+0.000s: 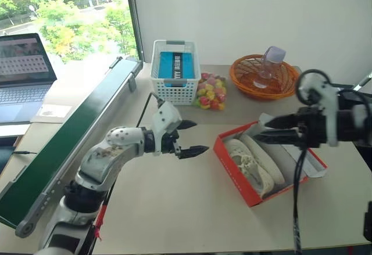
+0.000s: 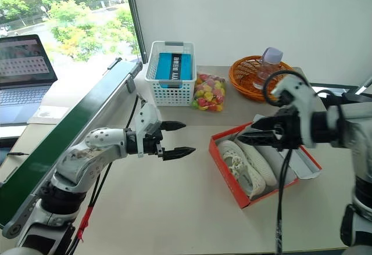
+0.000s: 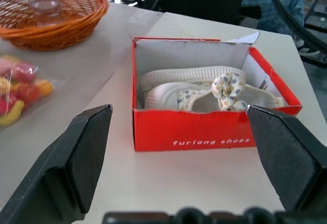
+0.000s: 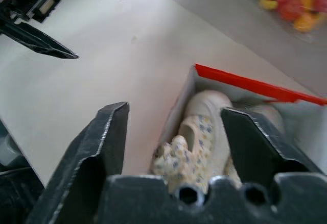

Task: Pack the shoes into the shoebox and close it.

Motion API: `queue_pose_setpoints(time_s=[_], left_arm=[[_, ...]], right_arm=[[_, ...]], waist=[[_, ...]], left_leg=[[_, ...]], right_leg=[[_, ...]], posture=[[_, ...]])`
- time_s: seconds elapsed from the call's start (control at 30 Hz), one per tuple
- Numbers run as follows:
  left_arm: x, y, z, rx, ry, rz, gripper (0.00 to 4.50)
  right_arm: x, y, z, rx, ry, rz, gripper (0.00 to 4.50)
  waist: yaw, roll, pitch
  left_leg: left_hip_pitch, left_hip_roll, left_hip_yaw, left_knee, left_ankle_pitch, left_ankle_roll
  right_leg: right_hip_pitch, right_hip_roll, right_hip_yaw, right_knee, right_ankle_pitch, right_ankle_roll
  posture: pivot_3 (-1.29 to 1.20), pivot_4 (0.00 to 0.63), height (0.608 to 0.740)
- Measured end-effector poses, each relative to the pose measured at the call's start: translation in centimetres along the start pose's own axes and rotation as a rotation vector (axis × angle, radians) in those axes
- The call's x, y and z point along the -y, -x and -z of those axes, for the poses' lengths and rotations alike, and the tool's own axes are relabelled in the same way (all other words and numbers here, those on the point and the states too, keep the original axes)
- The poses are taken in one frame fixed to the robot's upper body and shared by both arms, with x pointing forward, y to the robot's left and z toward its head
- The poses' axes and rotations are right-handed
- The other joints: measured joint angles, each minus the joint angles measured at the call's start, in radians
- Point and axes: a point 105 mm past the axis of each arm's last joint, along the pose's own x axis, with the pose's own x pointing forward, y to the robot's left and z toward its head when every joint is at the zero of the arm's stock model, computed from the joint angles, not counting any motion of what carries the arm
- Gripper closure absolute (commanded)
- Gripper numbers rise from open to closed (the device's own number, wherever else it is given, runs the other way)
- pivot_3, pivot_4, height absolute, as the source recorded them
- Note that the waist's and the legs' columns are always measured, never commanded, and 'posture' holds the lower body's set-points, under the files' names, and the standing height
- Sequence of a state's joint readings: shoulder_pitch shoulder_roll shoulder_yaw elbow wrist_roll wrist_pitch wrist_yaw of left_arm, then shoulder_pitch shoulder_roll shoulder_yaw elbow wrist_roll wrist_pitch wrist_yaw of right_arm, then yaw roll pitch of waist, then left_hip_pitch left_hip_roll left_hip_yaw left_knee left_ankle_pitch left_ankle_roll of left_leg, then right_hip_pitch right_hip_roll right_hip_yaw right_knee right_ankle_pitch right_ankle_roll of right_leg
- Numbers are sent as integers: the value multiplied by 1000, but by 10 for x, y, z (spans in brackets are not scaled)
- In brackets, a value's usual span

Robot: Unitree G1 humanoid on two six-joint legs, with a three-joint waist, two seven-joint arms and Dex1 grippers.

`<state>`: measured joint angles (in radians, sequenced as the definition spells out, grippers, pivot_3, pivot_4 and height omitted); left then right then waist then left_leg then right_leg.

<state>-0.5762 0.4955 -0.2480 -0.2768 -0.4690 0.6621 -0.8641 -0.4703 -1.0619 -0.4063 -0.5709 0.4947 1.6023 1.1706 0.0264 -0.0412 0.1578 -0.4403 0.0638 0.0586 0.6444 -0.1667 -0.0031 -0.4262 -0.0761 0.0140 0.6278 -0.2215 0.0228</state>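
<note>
The left hand hangs over the bare middle of the tabletop, fingers spread wide and holding nothing, pointing toward the shoebox. That aim suggests it is lining up to steady or push the box from its open side.

Both shoes already lie side by side inside the box, which sits toward the tabletop's right edge. Its lid flap lies folded out on the far right side, so packing looks done and closing is not yet begun.

Over the box's far end, the right hand hovers with its fingers parted and empty, clear of the shoes; it is probably placed there to reach the flap.

Along the far edge stand a white basket, a candy bag and an orange basket, all well apart from the box.
</note>
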Motion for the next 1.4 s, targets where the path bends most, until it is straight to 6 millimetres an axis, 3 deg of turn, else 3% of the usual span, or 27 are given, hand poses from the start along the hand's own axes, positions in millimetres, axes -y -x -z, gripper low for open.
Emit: queue_pose_setpoints(time_s=[0.17,0.23,0.3,0.47,0.57,0.7,0.83,1.07,1.23,1.4], left_arm=[[-1,-10,-2,-26,-53,75,0],[-1,-15,-4,-31,-71,107,0],[-5,-17,-10,-40,-104,115,0],[-11,-21,-25,-26,-149,121,0],[-14,-23,-32,0,-149,98,0],[-17,-21,-33,-5,-129,60,0],[-14,-21,-40,0,-134,17,0],[-18,-13,-47,5,-126,-67,0],[-14,-12,-51,2,-127,-85,0],[-16,-9,-49,-19,-118,-106,0]], right_arm=[[-3,34,37,-45,-70,113,3835],[-8,45,71,-84,-169,167,4490],[-16,53,110,-124,-303,230,4490],[-24,51,158,-131,-492,349,4490],[-10,38,183,-131,-551,426,4490],[11,26,200,-115,-583,492,4490],[50,8,197,22,-597,537,4490],[74,-18,214,79,-671,539,4490],[104,-33,213,222,-719,577,4490],[121,-56,213,346,-745,582,4490]], waist=[[-6,0,0],[1,0,0],[11,0,0],[-5,2,-1],[-23,4,-2],[-30,6,-3],[-38,6,-2],[-31,7,-2],[-38,7,-2],[-42,8,-2]], left_leg=[[1,0,-1,0,0,1],[1,0,-2,0,0,1],[1,-1,-3,1,0,1],[2,-2,-4,4,0,0],[2,-3,-3,5,-4,-6],[2,-4,-4,3,0,1],[1,-5,-4,1,0,1],[1,-6,-5,1,0,1],[2,-7,-6,1,0,2],[2,-8,-6,1,0,2]], right_leg=[[1,0,1,0,-4,7],[2,1,0,1,-4,10],[2,1,-1,1,-4,11],[4,0,1,0,-5,11],[4,-1,2,0,-5,10],[3,-1,3,1,-5,10],[3,-1,4,1,-5,11],[4,0,4,1,-5,11],[4,0,6,1,-5,12],[4,0,8,1,-2,17]], posture=[[0,150,740],[0,150,740],[0,150,740],[0,150,740],[0,150,740],[0,150,740],[0,150,740],[0,150,740],[0,150,740],[0,150,740]])
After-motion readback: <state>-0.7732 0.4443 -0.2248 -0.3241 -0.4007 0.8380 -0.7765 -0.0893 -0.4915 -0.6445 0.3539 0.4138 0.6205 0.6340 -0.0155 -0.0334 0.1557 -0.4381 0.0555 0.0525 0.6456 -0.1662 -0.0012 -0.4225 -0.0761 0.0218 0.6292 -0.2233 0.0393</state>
